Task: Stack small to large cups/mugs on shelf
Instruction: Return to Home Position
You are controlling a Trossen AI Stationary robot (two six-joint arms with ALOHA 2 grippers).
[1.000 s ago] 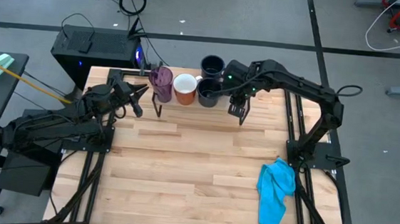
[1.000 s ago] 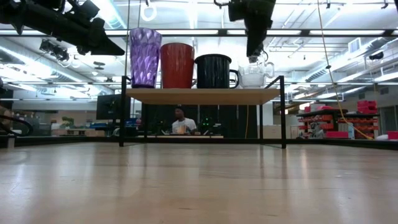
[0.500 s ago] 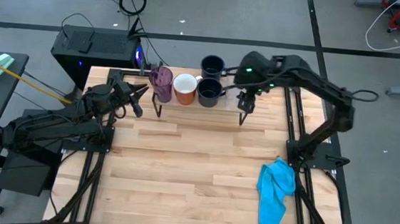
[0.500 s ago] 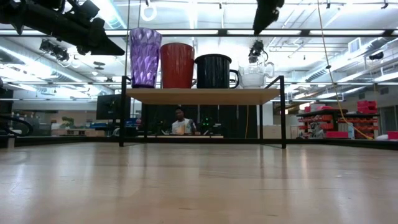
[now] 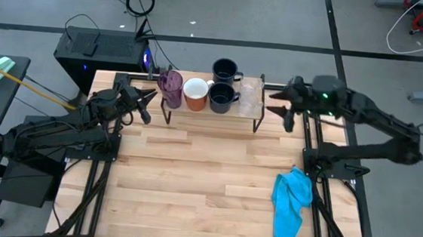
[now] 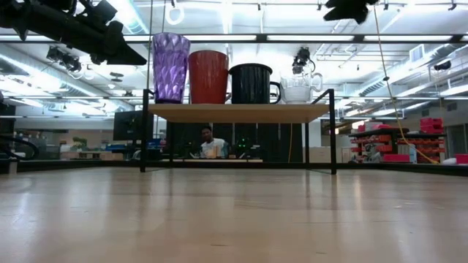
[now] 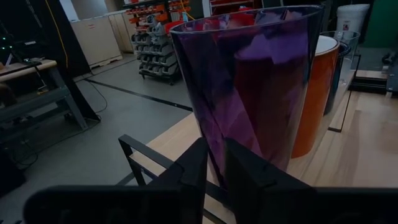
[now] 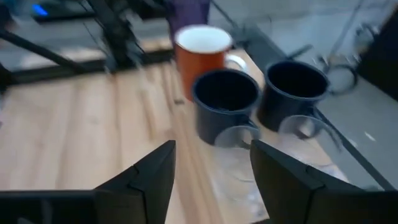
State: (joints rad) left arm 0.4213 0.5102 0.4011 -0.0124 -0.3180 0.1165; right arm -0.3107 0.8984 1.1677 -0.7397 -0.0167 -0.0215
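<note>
2 right fingers (image 8: 144,182) wide apart, empty, beside shelf (image 6: 235,112)

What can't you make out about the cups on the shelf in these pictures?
Low view: the rear dark mug is hidden behind the front dark mug.
High view: the clear glasses are too faint against the shelf to count.
Left wrist view: the purple tumbler covers much of the orange mug.

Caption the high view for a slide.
Tumbler, orange mug and two dark mugs on the shelf; right gripper open beside it, left gripper waiting.
</note>
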